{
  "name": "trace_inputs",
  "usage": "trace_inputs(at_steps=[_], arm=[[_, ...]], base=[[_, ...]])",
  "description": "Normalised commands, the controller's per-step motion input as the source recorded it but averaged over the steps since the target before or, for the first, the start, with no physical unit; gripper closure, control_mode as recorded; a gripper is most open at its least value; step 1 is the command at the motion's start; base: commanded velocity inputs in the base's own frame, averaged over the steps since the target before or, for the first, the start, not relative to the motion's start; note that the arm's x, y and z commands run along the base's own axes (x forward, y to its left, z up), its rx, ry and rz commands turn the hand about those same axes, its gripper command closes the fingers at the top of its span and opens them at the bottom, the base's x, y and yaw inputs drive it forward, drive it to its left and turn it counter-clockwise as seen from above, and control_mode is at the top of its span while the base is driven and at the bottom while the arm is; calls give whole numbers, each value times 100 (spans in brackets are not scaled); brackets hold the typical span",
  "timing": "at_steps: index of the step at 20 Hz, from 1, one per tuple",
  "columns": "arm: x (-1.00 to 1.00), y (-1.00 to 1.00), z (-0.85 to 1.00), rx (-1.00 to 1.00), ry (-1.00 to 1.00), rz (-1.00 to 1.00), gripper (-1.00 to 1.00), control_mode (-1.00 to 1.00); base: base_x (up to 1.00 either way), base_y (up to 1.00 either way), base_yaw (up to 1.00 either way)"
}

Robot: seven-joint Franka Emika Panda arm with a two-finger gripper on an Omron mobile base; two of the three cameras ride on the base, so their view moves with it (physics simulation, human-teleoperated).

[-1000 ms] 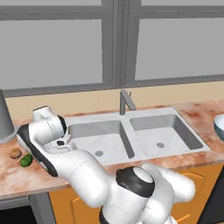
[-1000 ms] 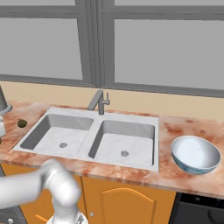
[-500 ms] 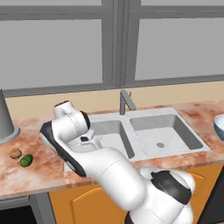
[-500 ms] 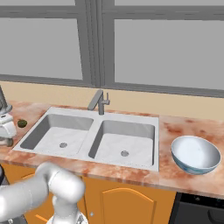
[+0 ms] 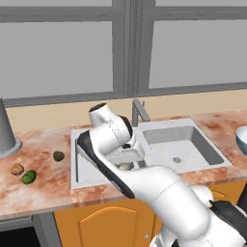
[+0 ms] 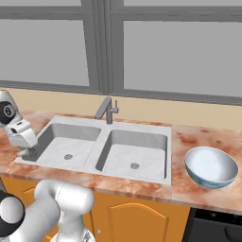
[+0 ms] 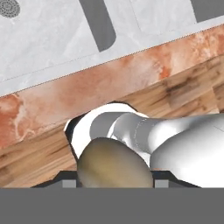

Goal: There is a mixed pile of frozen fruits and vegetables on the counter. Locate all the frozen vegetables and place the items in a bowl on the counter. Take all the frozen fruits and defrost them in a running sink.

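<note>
**Mushroom in the tool, over the sink's front edge**

The mushroom [image 7: 113, 165], a beige-brown rounded piece, sits pinched between the jaws of your tool [image 5: 126, 165], which hangs high over the front edge of the sink [image 5: 190, 144]. That is the first vegetable in hand, and the bowl [image 6: 210, 166] it belongs in stands empty on the desk [image 6: 189, 139], well apart to the right beyond both basins.

Nothing is delivered yet, as far as you can see. Three pieces lie on the desk left of the sink: the dark olive ball [image 5: 58, 156], the orange-tan ball [image 5: 17, 169] and, just beside it, the bright green oblong [image 5: 29, 176]. So you have one more vegetable to carry to the bowl and two fruits for the sink. No water shows at the faucet [image 5: 139, 112].

The desk is reddish marbled stone over orange cabinet doors, with a grey tapered pot [image 5: 6, 130] at its far left and a wide window behind.
</note>
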Motion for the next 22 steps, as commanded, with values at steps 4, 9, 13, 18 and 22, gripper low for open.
trace_inputs(at_steps=[4, 9, 13, 18, 22], arm=[[-19, -98, 13, 0, -15, 0, 100, -100], [1, -97, 0, 7, -7, 3, 100, -100], [5, -88, 0, 18, 2, 5, 100, -100], [14, -93, 0, 22, 8, 0, 100, -100], [20, -76, 4, 16, 8, 0, 100, -100]], base=[[0, 0, 0], [0, 0, 0], [0, 0, 0], [0, 0, 0], [0, 0, 0]])
